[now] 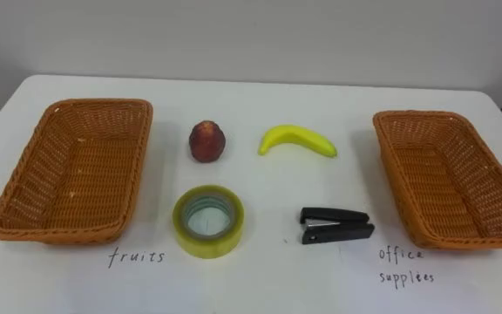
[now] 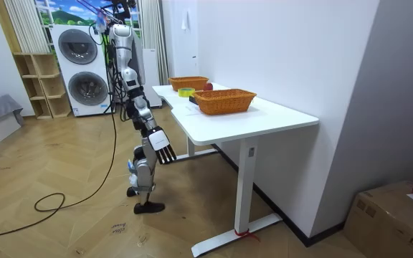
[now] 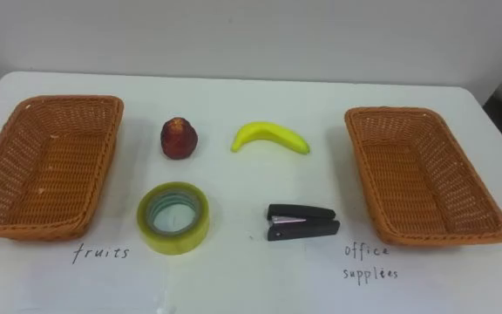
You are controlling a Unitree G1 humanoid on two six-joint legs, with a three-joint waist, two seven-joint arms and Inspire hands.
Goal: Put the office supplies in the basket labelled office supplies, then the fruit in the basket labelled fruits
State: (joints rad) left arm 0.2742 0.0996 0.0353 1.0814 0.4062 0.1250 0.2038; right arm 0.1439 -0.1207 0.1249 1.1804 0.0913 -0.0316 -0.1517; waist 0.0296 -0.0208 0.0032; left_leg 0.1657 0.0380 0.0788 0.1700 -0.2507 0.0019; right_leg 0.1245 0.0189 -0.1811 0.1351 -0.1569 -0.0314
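Both eye views: head-mounted, looking steeply down on the table point(image 1: 251, 100) from its long front edge, close in; near-identical coverage, slightly offset sideways. Room view: standing well off the table's short end, facing along it, far back. Shared with eye views: tabletop, left basket point(image 1: 72, 166), right basket point(image 1: 451, 174).

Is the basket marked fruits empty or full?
Empty: the fruits basket shows bare wicker inside, while the peach and banana lie outside it on the white table.
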